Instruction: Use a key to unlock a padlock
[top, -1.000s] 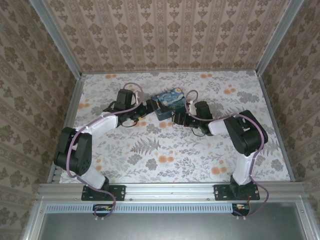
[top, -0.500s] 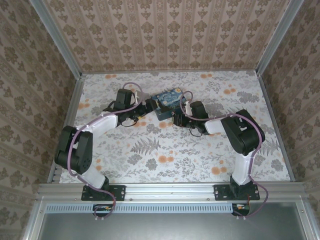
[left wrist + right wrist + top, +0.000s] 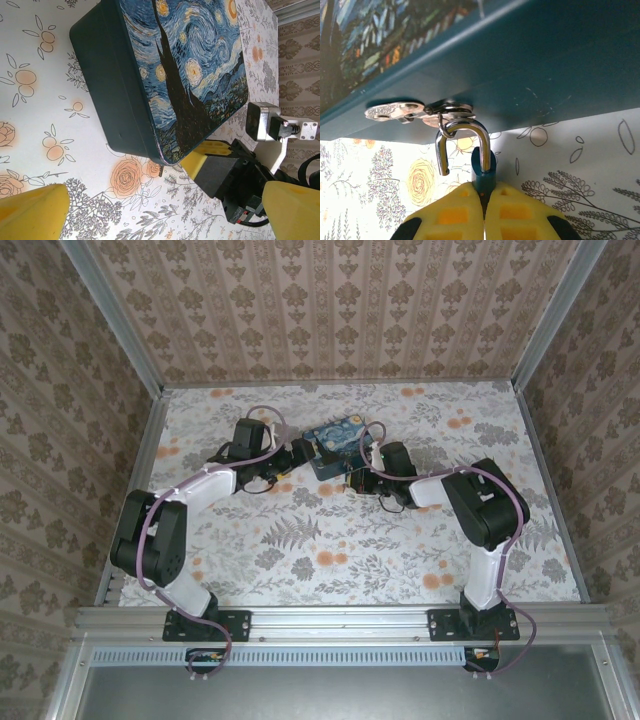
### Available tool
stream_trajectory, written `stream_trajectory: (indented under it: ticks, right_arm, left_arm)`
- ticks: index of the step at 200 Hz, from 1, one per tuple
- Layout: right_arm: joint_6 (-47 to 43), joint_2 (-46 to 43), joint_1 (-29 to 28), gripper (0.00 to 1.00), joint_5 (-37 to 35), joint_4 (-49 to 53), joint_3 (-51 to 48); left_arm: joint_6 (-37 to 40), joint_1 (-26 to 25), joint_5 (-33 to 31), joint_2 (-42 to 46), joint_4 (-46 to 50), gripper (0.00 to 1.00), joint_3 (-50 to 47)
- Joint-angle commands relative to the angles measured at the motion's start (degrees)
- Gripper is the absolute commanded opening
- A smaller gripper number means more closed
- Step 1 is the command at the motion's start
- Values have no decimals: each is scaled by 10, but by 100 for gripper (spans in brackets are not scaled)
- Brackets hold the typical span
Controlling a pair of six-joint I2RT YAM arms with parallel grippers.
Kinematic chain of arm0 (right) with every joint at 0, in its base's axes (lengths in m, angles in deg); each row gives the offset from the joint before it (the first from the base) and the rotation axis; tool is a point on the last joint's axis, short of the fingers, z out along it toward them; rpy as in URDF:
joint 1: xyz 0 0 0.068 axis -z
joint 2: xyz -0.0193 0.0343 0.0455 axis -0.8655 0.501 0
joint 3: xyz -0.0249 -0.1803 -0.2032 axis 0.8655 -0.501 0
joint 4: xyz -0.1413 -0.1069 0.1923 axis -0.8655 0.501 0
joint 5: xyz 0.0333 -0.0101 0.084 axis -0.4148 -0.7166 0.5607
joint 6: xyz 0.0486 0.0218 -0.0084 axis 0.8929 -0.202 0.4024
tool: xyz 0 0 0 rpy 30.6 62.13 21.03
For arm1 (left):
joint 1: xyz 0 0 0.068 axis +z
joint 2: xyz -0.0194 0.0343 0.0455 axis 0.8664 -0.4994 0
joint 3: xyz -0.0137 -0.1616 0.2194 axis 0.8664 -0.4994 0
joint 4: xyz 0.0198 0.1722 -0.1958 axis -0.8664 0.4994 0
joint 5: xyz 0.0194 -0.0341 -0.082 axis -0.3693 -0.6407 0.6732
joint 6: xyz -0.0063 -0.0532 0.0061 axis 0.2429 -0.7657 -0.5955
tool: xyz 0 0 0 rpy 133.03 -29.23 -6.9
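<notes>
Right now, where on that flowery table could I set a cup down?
Bare: the wide near stretch of table between the two arms, and the far strip behind the box along the wall. Crowded: the box's near side, where the left pincer hovers open and the right pincer grips the padlock.

Box (image 3: 335,443): on table (image 3: 300,550), centre rear. Padlock (image 3: 481,161): hung on box's near-right side, in right gripper (image 3: 482,192). Left gripper (image 3: 297,453): just left of box.
</notes>
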Motion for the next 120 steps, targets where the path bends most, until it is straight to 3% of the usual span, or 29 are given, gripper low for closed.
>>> stream_trajectory:
  ticks: [1, 55, 120]
  right_arm:
    - [10, -15, 10, 0, 0, 7, -14]
    - [88, -6, 26, 0, 22, -71, -39]
    - [152, 9, 40, 0, 30, -145, -70]
  left_arm:
    - [28, 3, -1, -2, 15, 100, 18]
    - [117, -27, -84, -16, 118, 100, 88]
    - [203, -88, -229, -81, 220, 100, 200]
